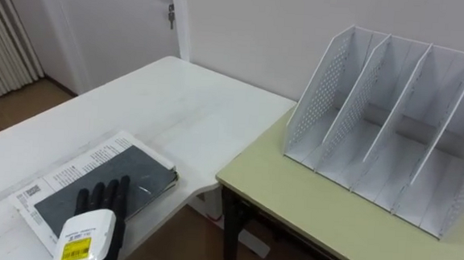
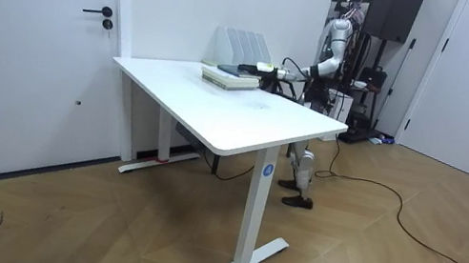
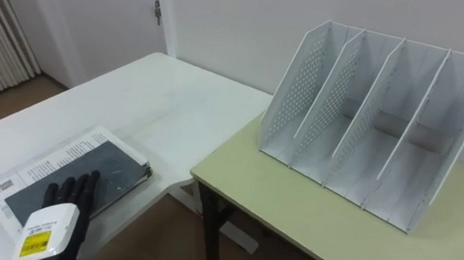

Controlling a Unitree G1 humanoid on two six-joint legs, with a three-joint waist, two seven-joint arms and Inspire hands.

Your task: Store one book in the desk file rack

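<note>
A book (image 1: 137, 166) with a dark grey cover lies flat on top of a white printed book near the white table's (image 1: 161, 101) front corner. My left hand (image 1: 102, 201) rests on top of it, fingers straight and spread over the cover, open. The white file rack (image 1: 386, 123) with several upright slots stands on the pale green desk (image 1: 292, 202) to the right, its slots holding nothing. In the room view I stand behind the white table (image 2: 238, 113), my arm stretched out so the left hand (image 2: 265, 67) is over the book (image 2: 230, 76), with the rack (image 2: 238, 45) close behind.
The white table stands edge to edge with the green desk. A door (image 1: 154, 12) with a dark handle is in the far wall, and a curtain (image 1: 4, 35) hangs at the far left.
</note>
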